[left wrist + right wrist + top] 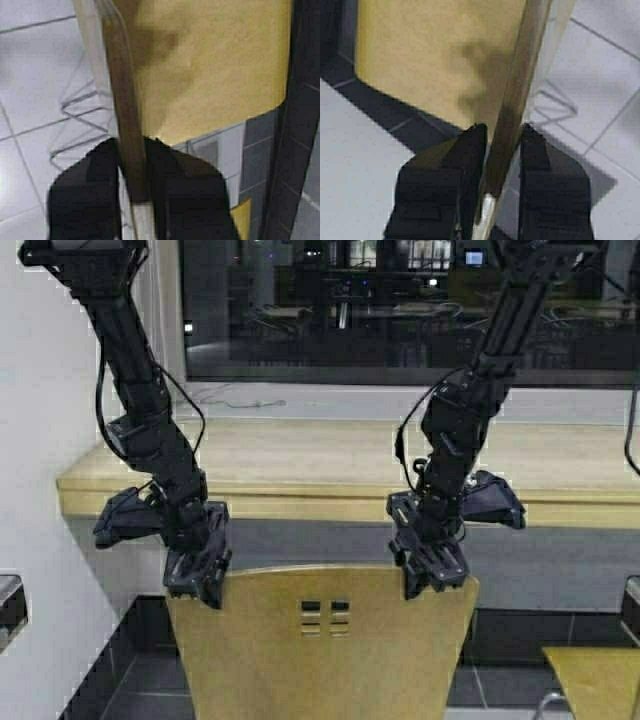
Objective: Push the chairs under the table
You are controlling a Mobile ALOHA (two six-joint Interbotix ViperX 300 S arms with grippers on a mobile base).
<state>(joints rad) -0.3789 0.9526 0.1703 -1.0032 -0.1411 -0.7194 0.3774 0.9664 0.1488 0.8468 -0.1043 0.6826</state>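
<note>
One tan-yellow chair (325, 650) stands just before me, its curved back with the four-square cutout facing me. The table (300, 502), a long pale wood counter, runs across the view just beyond it. My left gripper (200, 588) sits on the back's top left corner and my right gripper (433, 580) on its top right corner. In the left wrist view the back's edge (131, 125) runs between the black fingers (85, 195), which are shut on it. In the right wrist view the edge (507, 120) lies between the fingers (467, 160) in the same way. The chair's seat and legs show in the wrist views.
A second tan chair (592, 672) shows at the bottom right corner. A white wall (40, 390) closes the left side. A dark window (400, 310) runs behind the counter. Grey tiled floor (150, 685) lies under the chairs.
</note>
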